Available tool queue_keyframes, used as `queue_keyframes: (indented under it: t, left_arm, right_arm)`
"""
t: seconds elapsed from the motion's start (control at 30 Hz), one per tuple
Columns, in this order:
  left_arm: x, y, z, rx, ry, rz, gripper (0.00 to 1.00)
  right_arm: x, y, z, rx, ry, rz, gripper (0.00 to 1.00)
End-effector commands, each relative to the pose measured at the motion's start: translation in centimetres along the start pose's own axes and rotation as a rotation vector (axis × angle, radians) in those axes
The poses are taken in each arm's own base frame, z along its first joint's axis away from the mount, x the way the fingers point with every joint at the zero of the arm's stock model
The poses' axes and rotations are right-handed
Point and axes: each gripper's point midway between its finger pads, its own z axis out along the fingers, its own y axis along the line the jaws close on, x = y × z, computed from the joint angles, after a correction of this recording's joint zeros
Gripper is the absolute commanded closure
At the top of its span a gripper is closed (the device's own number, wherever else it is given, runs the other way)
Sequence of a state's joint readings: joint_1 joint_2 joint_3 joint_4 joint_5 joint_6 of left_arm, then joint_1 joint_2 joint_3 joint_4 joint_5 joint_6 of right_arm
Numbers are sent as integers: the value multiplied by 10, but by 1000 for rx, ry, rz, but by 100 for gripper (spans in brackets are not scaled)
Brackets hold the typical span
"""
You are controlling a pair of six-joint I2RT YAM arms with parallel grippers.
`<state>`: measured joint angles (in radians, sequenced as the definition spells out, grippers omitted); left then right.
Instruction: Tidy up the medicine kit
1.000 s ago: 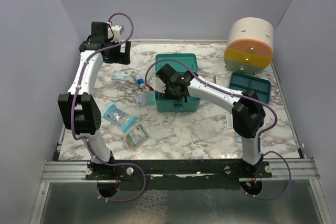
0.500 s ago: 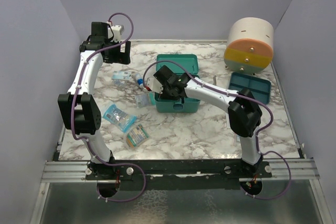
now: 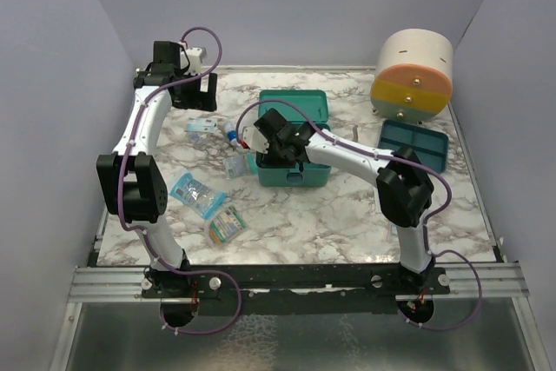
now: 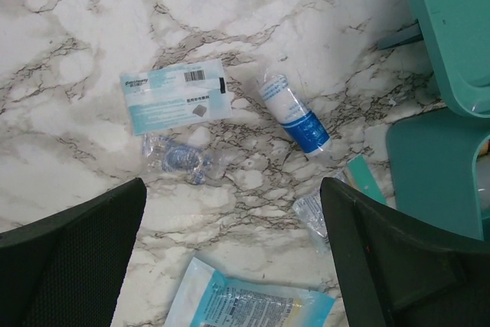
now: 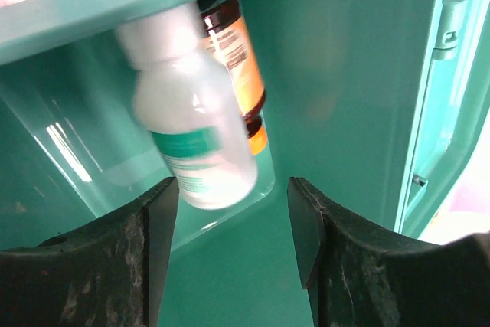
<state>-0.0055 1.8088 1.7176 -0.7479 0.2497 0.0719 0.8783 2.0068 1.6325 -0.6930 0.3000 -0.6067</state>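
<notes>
Medicine kit: a teal box [image 3: 306,175] near the middle of the table [image 3: 339,219], with its lid [image 3: 300,103] thrown back toward the far side.
Right end effector [image 5: 233,220]: lowered into the left part of the open kit, fingers apart with nothing between them.
Inside the kit: a white bottle with a green label [image 5: 195,139], blurred, lies just past the left fingertip near the box wall. An amber bottle with an orange label [image 5: 236,59] is behind it.
Left end effector [image 4: 232,197]: raised over the far-left part of the table, fingers wide apart, holding nothing.
Below the left end effector: a flat white-and-blue sachet [image 4: 176,97], a small bottle with a blue band [image 4: 295,114] on its side, and a clear crumpled wrapper [image 4: 180,160] just beside the sachet.
In the way: the right wrist covers the kit's left half in the top view. A small clear packet [image 3: 234,165] lies just beside the kit's left wall.
Loose packets: a blue packet [image 3: 196,193] and a striped packet [image 3: 226,225] lie toward the near left, apart from the kit.
Right side: a shallow teal tray [image 3: 415,143] and a round drawer unit [image 3: 415,76] stand well apart from the kit.
</notes>
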Motion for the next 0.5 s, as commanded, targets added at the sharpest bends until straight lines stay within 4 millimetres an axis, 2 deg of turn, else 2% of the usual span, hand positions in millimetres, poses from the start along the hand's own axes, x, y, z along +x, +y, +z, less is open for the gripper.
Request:
queue_keyframes:
  t: [0.0,0.13,0.27,0.37,0.47]
  left_arm:
    - [-8,-3,-9,21,-38,-10,1]
    - [-7,-3,-9,20,-37,-11,1]
    - [-6,-3,-7,24,-33,-9,1]
    - [-5,-6,-4,44,-27,-16,1]
    - [-1,-13,2,87,-12,-34,1]
  right_arm:
    - [-9,-1,-4,26,-35,10,40]
    - [-12,-3,-8,34,-52,32,40]
    - [-17,-12,-21,52,-79,65,39]
    - [-25,-29,-40,102,-119,121,36]
    - [-40,-58,-70,194,-198,214,27]
